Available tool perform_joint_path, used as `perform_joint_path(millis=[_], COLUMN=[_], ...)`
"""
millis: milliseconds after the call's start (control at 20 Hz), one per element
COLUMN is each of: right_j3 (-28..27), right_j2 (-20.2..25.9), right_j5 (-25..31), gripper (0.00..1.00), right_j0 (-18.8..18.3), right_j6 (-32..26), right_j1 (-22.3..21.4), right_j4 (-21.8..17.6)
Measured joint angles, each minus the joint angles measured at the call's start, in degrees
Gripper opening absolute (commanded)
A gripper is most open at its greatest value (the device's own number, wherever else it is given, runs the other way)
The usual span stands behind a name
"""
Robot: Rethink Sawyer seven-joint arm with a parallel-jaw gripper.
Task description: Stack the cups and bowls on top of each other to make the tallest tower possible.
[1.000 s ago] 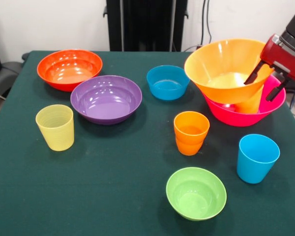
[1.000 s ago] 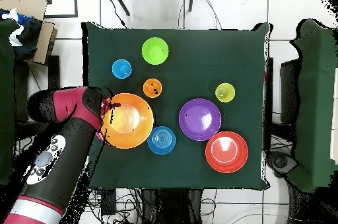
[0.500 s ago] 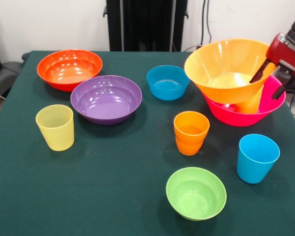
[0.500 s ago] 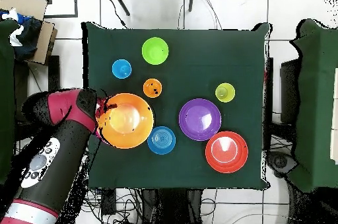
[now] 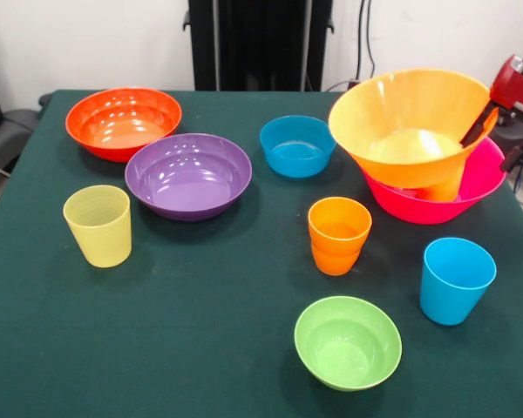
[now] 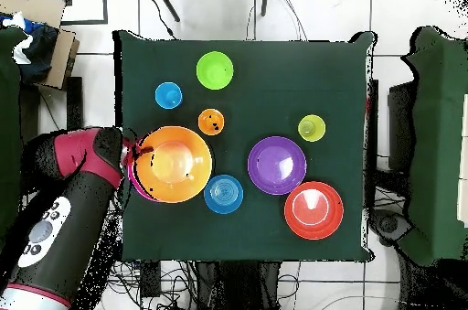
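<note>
Where the orange bowl tilts, the tool straddles its rim.

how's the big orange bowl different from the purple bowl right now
The big orange bowl sits tilted inside the pink bowl, raised off the table; the purple bowl rests flat on the green table unstacked. The orange bowl looks wider and deeper, with steep flaring sides, while the purple one is shallower and rounder. The gripper is at the orange bowl's rim; the red bowl is near the purple bowl. Both are glossy, round and empty.
</note>
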Motion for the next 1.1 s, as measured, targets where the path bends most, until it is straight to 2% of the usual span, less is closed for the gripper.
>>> perform_joint_path(millis=[1100], right_j3=[0.0], right_j2=[0.0], right_j5=[0.0], gripper=[1.0], right_j0=[0.6], right_j6=[0.0], right_j1=[0.0], right_j4=[0.9])
